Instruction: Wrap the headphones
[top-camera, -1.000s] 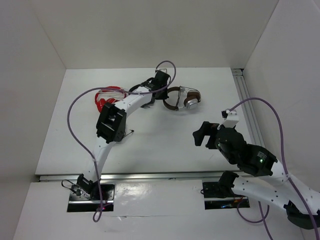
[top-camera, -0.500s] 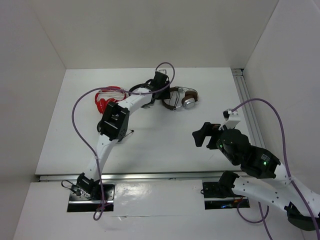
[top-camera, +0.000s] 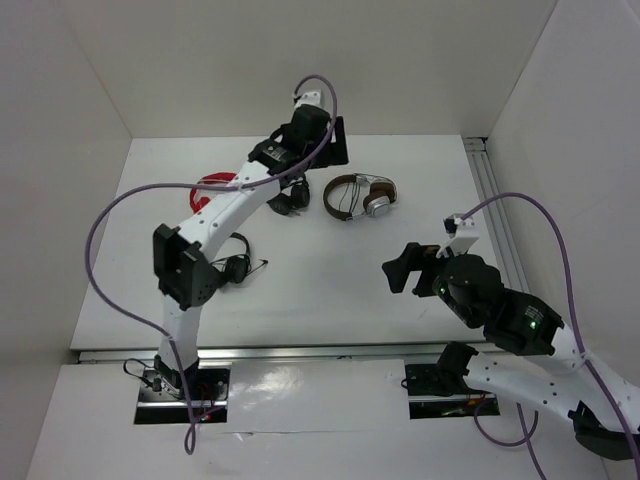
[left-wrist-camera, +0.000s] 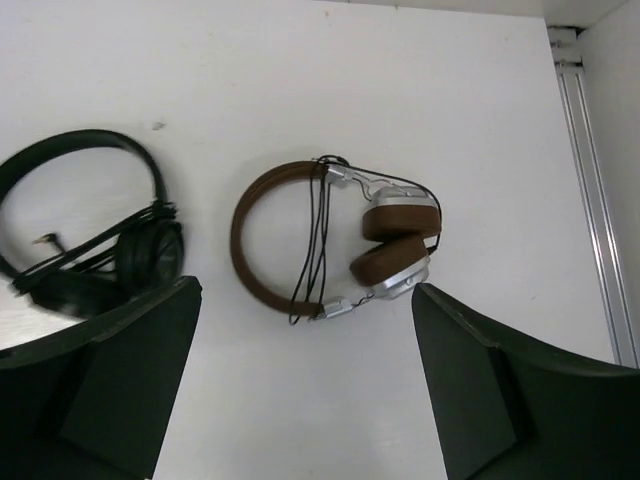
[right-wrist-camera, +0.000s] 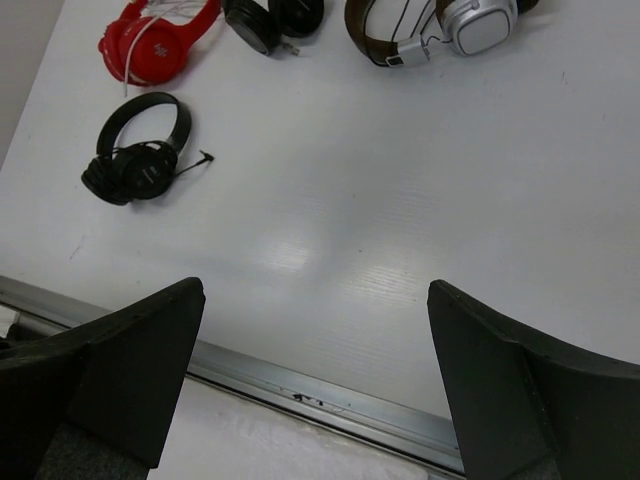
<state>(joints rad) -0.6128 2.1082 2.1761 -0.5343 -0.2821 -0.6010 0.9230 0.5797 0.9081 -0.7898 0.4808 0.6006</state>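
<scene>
Four sets on the bench (top-camera: 330, 290): the brown-and-silver headphones (left-wrist-camera: 330, 240) lying flat toward the far side, one red pair (right-wrist-camera: 160, 40), plus a black pair (right-wrist-camera: 138, 150) front left and a second black pair (right-wrist-camera: 270, 18) beside the red. The left wrist cam shows the thin dark cable (left-wrist-camera: 315, 240) crossing the headband loop; from overhead the left arm (top-camera: 230, 205) hides most of the red pair, and the right wrist cam cuts the brown set off at its top edge. Left hand (left-wrist-camera: 305, 300) hangs over the headphones, fingers spread wide and empty, right hand (right-wrist-camera: 315, 290) same, well apart at the near right.
</scene>
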